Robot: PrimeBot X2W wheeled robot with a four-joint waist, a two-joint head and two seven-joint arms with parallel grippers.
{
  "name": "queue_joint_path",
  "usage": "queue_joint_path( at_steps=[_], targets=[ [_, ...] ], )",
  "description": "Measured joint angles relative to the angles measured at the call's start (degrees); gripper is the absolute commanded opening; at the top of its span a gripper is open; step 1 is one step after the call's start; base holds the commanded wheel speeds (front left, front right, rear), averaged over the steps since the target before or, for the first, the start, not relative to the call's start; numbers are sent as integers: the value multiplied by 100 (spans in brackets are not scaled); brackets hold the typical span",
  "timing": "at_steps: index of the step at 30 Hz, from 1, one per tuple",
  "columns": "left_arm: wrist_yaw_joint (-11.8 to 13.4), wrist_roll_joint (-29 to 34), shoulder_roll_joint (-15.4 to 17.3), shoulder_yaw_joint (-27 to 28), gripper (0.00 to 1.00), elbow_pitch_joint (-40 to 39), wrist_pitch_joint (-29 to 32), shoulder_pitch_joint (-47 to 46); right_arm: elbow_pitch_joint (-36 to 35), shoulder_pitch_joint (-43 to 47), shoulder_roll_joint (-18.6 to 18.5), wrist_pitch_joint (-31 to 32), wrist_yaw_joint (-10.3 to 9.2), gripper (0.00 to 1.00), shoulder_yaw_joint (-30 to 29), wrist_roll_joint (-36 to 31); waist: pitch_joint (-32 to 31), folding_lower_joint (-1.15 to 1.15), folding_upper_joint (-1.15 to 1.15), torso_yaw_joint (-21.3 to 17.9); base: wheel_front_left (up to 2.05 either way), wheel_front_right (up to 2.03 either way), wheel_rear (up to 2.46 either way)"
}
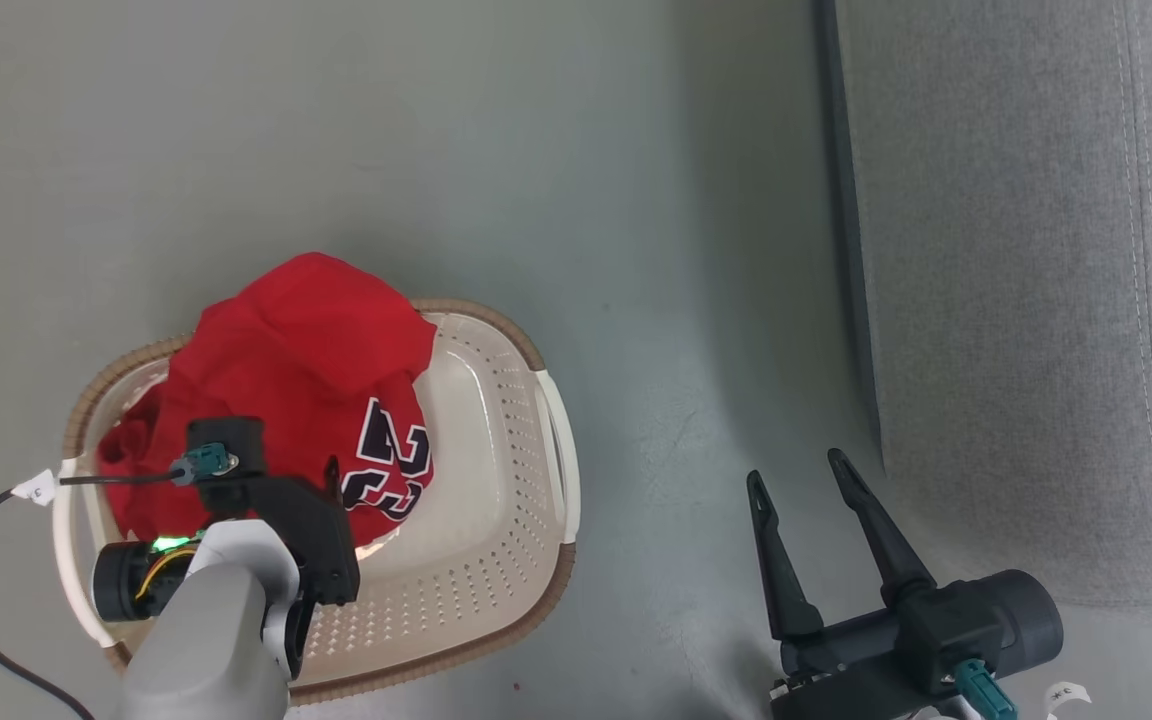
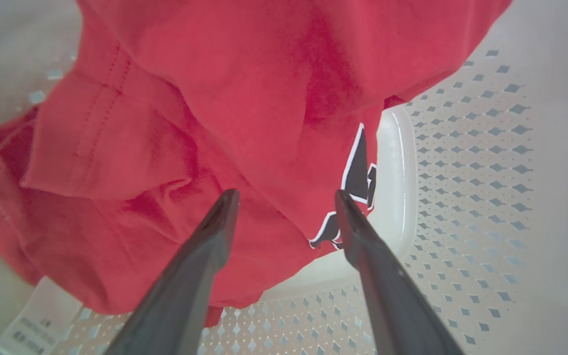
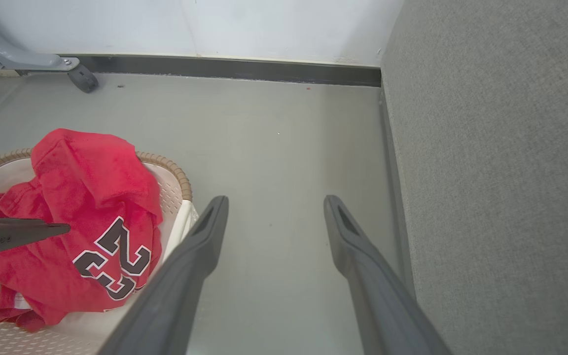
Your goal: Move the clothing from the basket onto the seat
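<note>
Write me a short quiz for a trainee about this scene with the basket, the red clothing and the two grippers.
1. True or false: the red clothing already lies on the seat.
2. The left gripper is: A) shut on the clothing; B) open, pointing at the clothing in the basket; C) open over the seat.
3. Fill in: the right gripper stands open over the grey ____, between basket and seat.
Key: 1 false; 2 B; 3 floor.
</note>
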Motion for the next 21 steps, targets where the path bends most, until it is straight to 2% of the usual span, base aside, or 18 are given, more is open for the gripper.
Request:
queue_joint_path(
  at_steps=[10,21],
  targets=[
    [476,7,24,100,100,349,168,-475,-250,-70,0,0,-8,100,268,-7,333,0,0,-170,0,0,0],
    [602,77,222,123,100,642,218,-829,-910,-298,1,-25,-57,100,471,-20,733,0,-1,-234,0,0,0]
  ],
)
